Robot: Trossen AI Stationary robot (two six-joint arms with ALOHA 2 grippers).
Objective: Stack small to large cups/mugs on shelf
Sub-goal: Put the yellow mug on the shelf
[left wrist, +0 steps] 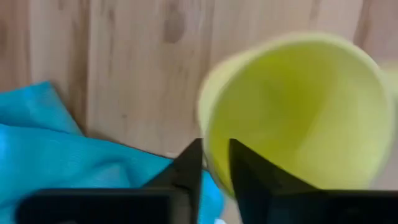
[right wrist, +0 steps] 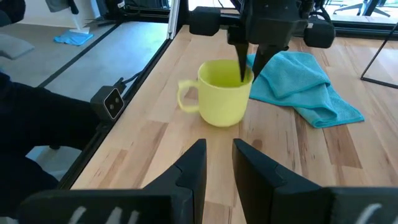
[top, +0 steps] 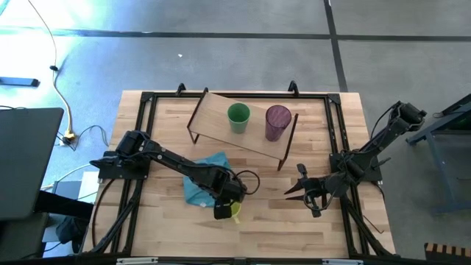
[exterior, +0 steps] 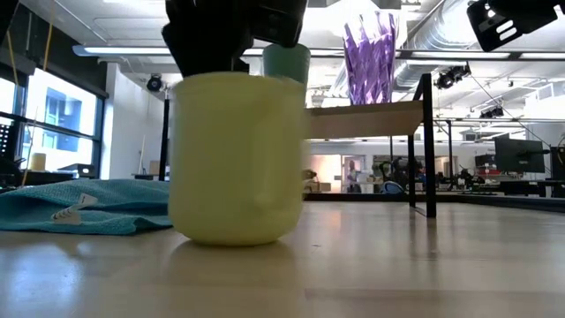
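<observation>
The yellow mug stands upright on its base on the tabletop, its handle toward the near edge. My left gripper is above it, closing on its rim. The green cup and the purple tumbler stand upright side by side on the light-wood shelf at the far middle. My right gripper hovers to the right of the mug, empty, its fingers a little apart. My left gripper is closing on the mug's rim on the side next to the blue cloth, opposite the handle. One finger reaches inside the mug and the other stays outside. The fingers point down from above. The mug stands upright with its base on the table.
A light blue cloth lies crumpled on the table just beyond the mug, toward the left. The black frame runs along the table's edges. Bare wood lies between the mug and the shelf's dark legs.
</observation>
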